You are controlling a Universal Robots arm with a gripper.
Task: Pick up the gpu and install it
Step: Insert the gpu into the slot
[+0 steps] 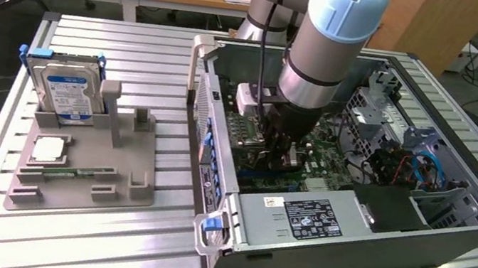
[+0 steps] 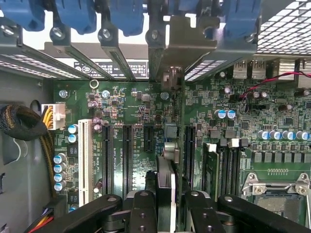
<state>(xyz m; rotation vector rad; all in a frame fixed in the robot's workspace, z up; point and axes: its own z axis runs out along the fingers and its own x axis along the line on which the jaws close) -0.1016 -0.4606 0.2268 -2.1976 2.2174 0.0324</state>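
Gripper (image 2: 165, 213) clamps the gpu (image 2: 166, 171) edge-on, faces hidden, over the motherboard (image 2: 126, 102).

Tallied: one robot arm (image 1: 324, 54), one gripper (image 2: 167, 196), one gpu (image 2: 166, 170) (edge-on, pinched in that gripper). One open computer case (image 1: 454, 233), one motherboard (image 2: 131, 102), one white expansion slot (image 2: 85, 160), one power supply (image 1: 302, 220). One grey holder (image 1: 117, 172), one hard drive (image 1: 67, 92), one green memory stick (image 1: 74, 171), one pale square chip (image 1: 49, 147).

the gpu (image 2: 165, 187) shows edge-on, faces hidden, its near end cut off by the frame.
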